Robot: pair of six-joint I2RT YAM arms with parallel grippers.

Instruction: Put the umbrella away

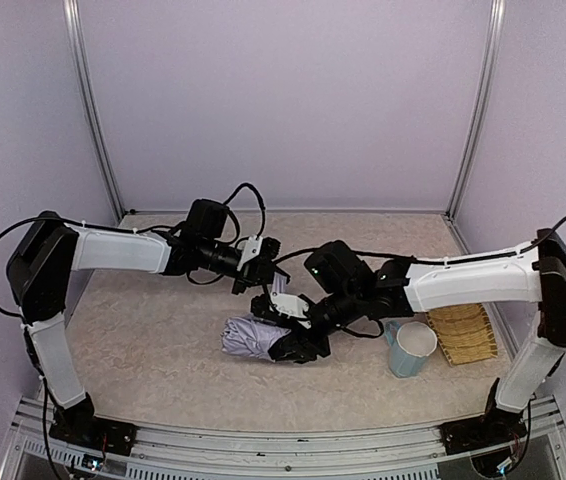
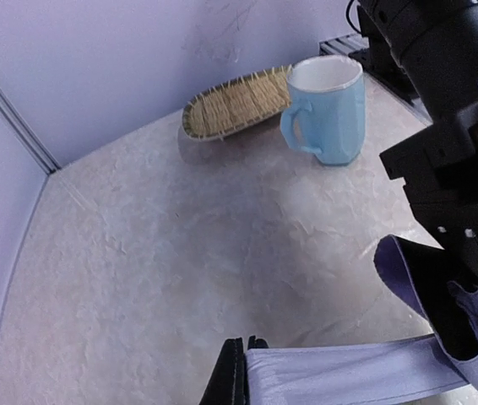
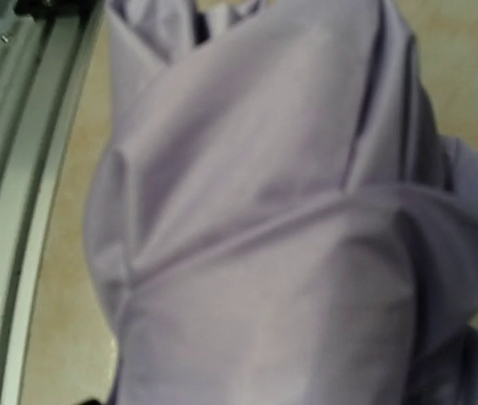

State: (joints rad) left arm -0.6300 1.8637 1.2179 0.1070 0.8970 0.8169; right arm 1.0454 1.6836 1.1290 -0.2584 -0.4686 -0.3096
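Wrapping is apparently being prepared: the strap (image 2: 349, 369) is being pinched taut inside the fully closed left gripper (image 2: 241, 359), while the umbrella (image 1: 248, 335), held up above the table (image 1: 143, 350), is being clasped by the half-closed right gripper (image 1: 298, 347).

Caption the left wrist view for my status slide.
Left tool shut on the strap of the umbrella, right arm opposite; blue mug, woven tray beyond.

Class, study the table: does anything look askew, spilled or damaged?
Only the umbrella: its lavender fabric lies bunched in loose, uneven folds, one strap pulled out taut. The blue mug stands upright; nothing spilled.
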